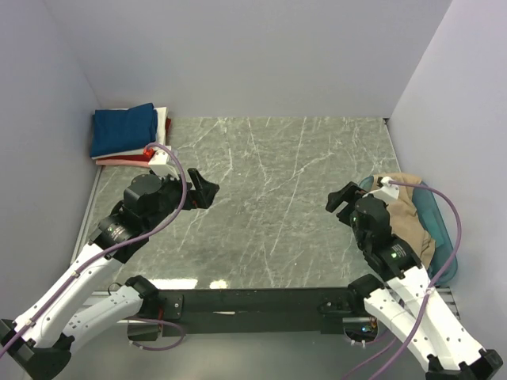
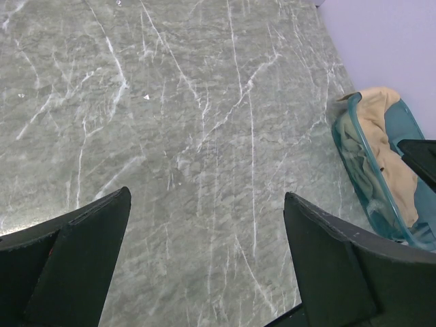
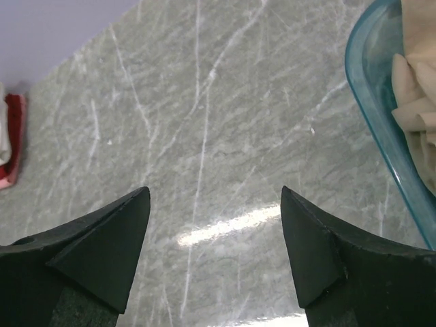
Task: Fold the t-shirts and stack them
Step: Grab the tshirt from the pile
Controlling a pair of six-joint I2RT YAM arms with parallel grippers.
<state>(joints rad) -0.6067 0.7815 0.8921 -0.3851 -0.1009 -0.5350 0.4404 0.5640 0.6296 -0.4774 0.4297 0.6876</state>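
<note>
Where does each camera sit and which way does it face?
Top external: above and behind, looking down; both arms, folded stack and tub show.
Left wrist: on its arm, past the open left gripper toward the tub.
Right wrist: on its arm, past the open right gripper; stack at left edge.
All share the tub.

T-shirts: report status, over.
Left gripper, right gripper open, empty. Tan shirt bunched in teal tub by right gripper. Folded stack far left, navy on top. No obstruction seen.

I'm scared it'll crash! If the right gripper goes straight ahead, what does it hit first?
Probably only the bare table; the right gripper points mostly forward and slightly down, with the tub off to its side.
</note>
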